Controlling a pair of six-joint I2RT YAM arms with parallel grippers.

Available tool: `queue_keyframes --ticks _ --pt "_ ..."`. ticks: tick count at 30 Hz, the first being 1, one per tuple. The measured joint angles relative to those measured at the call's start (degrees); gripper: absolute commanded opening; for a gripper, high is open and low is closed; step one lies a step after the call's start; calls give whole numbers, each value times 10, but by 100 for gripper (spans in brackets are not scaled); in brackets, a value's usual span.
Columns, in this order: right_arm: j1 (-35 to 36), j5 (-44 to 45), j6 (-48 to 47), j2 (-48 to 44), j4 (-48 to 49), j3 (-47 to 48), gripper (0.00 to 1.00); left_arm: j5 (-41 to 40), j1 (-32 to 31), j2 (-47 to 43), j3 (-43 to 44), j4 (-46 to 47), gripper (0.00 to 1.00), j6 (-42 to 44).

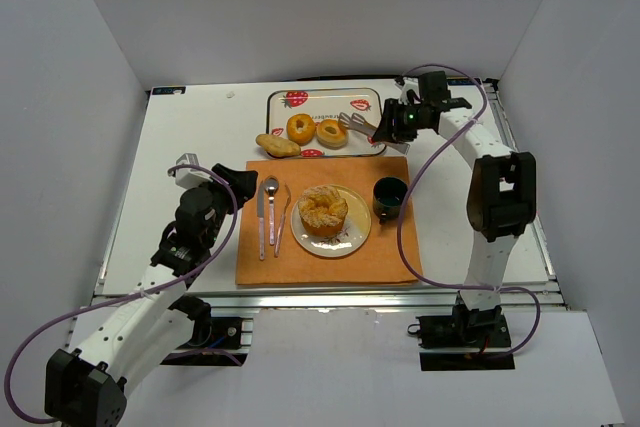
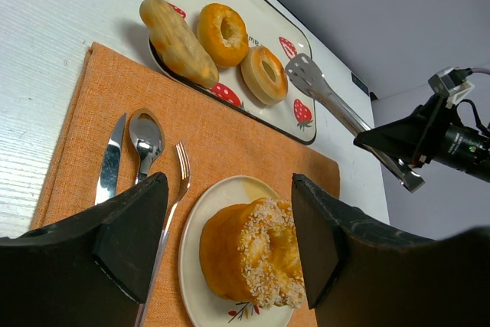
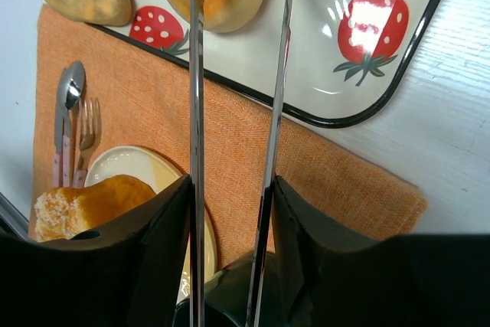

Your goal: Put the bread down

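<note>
Right gripper [image 1: 388,127] pinches metal tongs [image 1: 358,124], their tips over the strawberry tray [image 1: 275,99] just beside a ring bread [image 1: 332,133]. The seeded bread [image 1: 323,210] sits on a plate [image 1: 353,238] on the orange mat [image 1: 390,257], well apart from it. Left gripper [image 1: 238,185], jaws spread, hangs beside the cutlery [image 1: 270,212].

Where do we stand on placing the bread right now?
Done: one crumb-topped bread sits on the plate. In hand: the right gripper holds tongs, empty, over the tray; the left gripper hangs open. Left: two ring breads and a long loaf lie on the tray, if they must move too.
</note>
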Motion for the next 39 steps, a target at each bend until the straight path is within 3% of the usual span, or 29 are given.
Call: queue_keyframes --ticks 15,21,28,39 --pt "8 -8 -14 37 -30 19 47 0 0 4 0 1 75 0" --pt "8 -22 -10 40 -32 25 30 0 0 4 0 3 75 0" --pt "6 -57 -4 40 -32 25 1 0 0 4 0 4 75 0" --pt "-32 -132 -4 -8 -21 1 0 0 0 -1 0 4 75 0"
